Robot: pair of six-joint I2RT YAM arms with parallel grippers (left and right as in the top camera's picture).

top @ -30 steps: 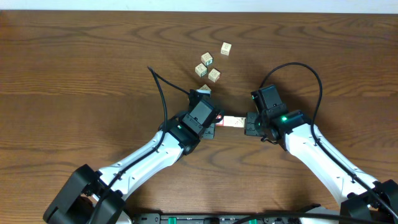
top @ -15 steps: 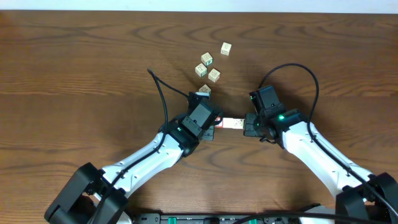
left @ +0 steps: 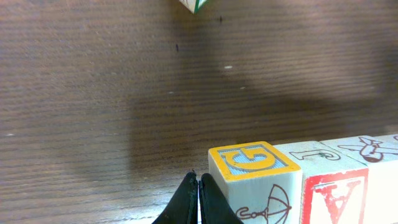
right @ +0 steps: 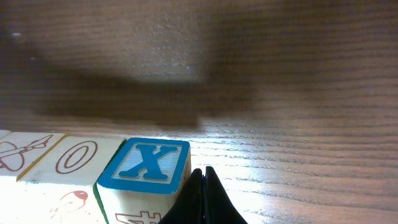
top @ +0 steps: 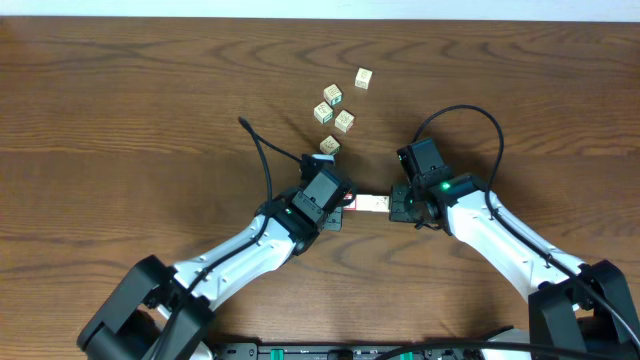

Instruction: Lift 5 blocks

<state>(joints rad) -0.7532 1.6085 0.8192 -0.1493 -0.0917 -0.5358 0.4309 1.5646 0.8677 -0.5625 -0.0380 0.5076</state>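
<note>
Bimanual end-squeeze lift. A row of small wooden alphabet cubes [top: 372, 203] spans the gap between the two arms above the dark brown wooden desk [top: 120, 100]. Its shadow falls apart from it, so it appears to hang clear of the desk.

The left fingers [left: 198, 198] are clenched on nothing and butt against the row's left end, at the yellow-bordered G cube [left: 252, 163]. A red-faced A cube [left: 333, 196] sits further along. The right fingers [right: 200, 190], likewise clenched and empty, butt against the right end, at the blue-bordered X cube [right: 148, 163].

Five loose pale cubes [top: 344, 121] lie beyond the row, untouched.

Only end pressure carries the row. For a sound lift, raise both arms at one rate, push inward equally, and hold the two tips on one line, or the row may buckle.
</note>
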